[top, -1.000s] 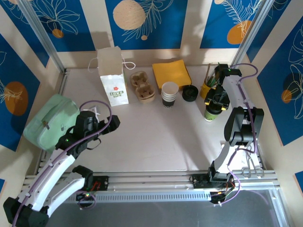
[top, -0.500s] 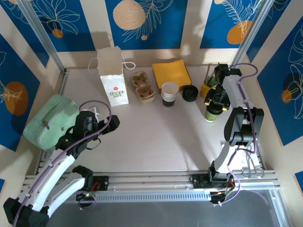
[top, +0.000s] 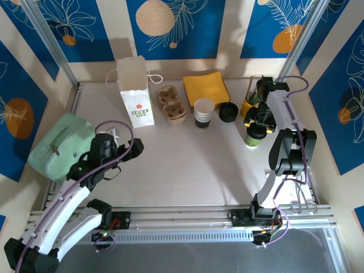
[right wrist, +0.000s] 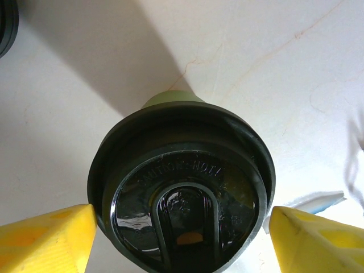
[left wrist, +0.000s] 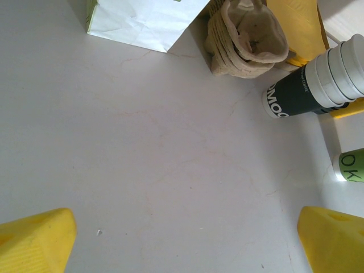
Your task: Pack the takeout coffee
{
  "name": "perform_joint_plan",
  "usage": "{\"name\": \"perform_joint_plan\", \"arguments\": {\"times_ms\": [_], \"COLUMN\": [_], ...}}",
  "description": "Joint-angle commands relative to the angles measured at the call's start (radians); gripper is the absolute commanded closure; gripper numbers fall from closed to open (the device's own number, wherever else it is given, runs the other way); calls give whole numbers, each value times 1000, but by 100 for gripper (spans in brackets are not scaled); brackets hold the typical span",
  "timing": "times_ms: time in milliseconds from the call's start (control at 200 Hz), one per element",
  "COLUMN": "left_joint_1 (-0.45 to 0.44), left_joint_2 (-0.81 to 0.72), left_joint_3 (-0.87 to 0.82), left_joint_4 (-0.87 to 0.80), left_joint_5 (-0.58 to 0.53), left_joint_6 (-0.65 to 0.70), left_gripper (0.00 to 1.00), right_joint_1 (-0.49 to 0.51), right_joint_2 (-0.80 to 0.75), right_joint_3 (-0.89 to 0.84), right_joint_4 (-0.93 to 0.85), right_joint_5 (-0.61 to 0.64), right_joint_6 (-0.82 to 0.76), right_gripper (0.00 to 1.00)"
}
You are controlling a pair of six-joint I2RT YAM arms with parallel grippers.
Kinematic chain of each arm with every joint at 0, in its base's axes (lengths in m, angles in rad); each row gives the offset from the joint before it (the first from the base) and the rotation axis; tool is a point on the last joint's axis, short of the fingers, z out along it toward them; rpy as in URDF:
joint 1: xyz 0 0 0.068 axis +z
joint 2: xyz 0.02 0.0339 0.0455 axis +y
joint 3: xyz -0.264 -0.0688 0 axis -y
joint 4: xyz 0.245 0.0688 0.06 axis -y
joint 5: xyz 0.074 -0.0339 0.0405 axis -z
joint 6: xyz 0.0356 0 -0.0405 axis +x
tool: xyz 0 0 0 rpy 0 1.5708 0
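Green cup (right wrist: 181, 170), perhaps ungripped, inside claw (right wrist: 181, 233)

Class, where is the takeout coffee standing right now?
In the top view, the takeout coffee stands far right, nearer the arms than the yellow cup, beneath the right end effector, whose fingertips flank its black lid.

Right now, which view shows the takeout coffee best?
Right wrist: the takeout coffee sits centred and large, black lid seen from above, between the fingers of the right gripper. Top external shows it small at right, partly under the right arm. Left wrist catches a green sliver at its right edge, probably its side.
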Motion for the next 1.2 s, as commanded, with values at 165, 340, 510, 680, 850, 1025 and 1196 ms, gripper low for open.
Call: {"name": "perform_joint_plan", "arguments": {"times_ms": [165, 340, 510, 680, 850, 1025, 1196], "left_joint_1": [17, 17, 18, 18, 19, 19, 17], "left_joint_2": [-16, -24, -16, 19, 78, 176, 317], "left_joint_3": [-7, 14, 41, 72, 116, 199, 235], "left_joint_4": [-14, -31, -35, -22, -2, 4, 98], "left_joint_5": [18, 7, 4, 30, 61, 46, 113], "left_joint_6": [-3, 15, 40, 63, 84, 136, 119], "left_gripper": [1, 1, 1, 1, 0, 1, 5], "right_joint_1": [9, 28, 90, 172, 292, 407, 462], "right_joint_2": [-49, -123, -241, -349, -390, -405, -430], "right_joint_3": [67, 114, 108, 19, -69, -162, -267], "right_joint_4": [-44, -68, -6, 131, 258, 401, 540], "right_joint_5": [-46, -104, -277, -486, -579, -610, -568], "right_joint_6": [-5, -7, -15, 34, 77, 92, 92], "right_gripper": [20, 20, 20, 22, 23, 24, 24]}}
